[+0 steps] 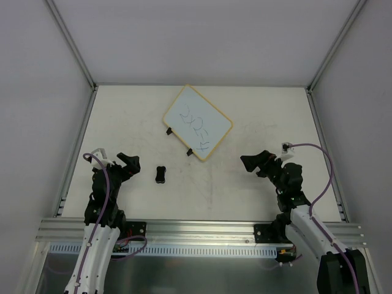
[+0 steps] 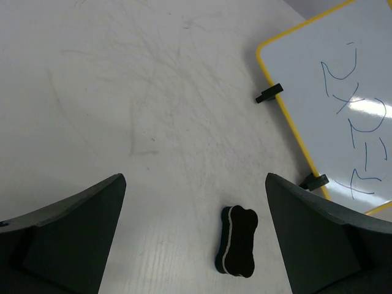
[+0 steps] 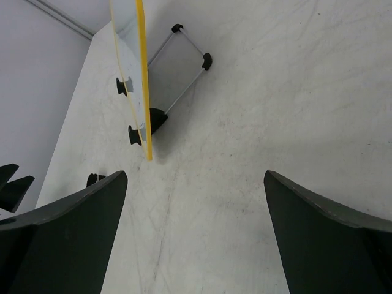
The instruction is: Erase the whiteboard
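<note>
Left gripper [image 1: 130, 163]: Its two fingers are spread wide and hold nothing. It sits low over the near left part of the table [image 1: 275, 122].

Eraser [image 1: 160, 174]: A small black bone shape. It lies flat just to the right of the left gripper and touches neither the gripper nor the board. It looks light, and its thin middle looks like the easy place to pinch.

Where the whiteboard [image 1: 197, 122] is: At the far middle of the table, turned like a diamond. It is well apart from both grippers.

How the board will handle: It looks thin, stiff and light, and its face looks smooth and slippery. In the right wrist view it seems to lean on a thin wire stand [image 3: 184, 67]. A hard rub could slide it or tip it over. The safe place to hold it is likely the yellow frame [image 2: 288, 122], away from the writing.

How the board looks: White with round corners. Two small black clips [image 2: 269, 93] sit on the edge facing the left arm. Dark blue scribbles [image 2: 355, 122] run across the middle. Nothing is wiped yet.

Right gripper [image 1: 256, 163]: Its fingers are also wide apart and hold nothing. It sits near the right side, well apart from the board.
</note>
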Controlling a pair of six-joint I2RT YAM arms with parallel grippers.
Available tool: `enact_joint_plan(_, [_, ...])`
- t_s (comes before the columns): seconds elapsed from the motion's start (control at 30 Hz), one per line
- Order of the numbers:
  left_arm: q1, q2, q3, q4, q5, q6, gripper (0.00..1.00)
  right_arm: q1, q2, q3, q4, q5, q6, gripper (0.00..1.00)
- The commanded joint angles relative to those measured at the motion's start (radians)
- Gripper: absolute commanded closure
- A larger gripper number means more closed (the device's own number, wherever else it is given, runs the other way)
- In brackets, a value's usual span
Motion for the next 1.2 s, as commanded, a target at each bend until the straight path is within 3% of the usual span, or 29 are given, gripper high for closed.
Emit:
enact_joint_plan(0.0, [0.013,0.004,0.014,0.011,-0.019,0.014,0.01,0.004,-0.004,-0.001,0.057,0.004,-0.004,0.01])
enact_joint_plan(0.37, [0.013,0.023,0.027,0.003,-0.072,0.008,0.01,0.005,-0.051,-0.001,0.043,-0.021,-0.064,0.01])
enact_joint_plan(0.5, [0.013,0.080,0.054,-0.012,-0.009,0.026,0.01,0.013,-0.079,-0.004,0.050,-0.035,-0.107,0.01])
enact_joint_plan(0.73, [0.013,0.074,0.058,-0.009,0.059,0.052,0.01,0.017,0.042,0.060,0.075,-0.019,-0.047,0.06])
enact_joint_plan(0.83, [0.013,0.033,0.046,-0.008,0.057,0.057,0.01,0.034,0.119,0.056,0.171,0.007,0.005,0.07])
enact_joint_plan(0.9, [0.013,0.010,0.035,-0.009,0.057,0.057,0.01,0.051,0.146,0.052,0.230,0.017,-0.017,0.03])
enact_joint_plan(1.07, [0.013,0.020,0.038,-0.009,0.066,0.060,0.01,0.059,0.278,0.121,0.323,-0.136,-0.059,0.04])
enact_joint_plan(1.17, [0.013,0.040,0.043,-0.008,0.066,0.060,0.01,0.063,0.363,0.125,0.523,-0.229,-0.042,0.08])
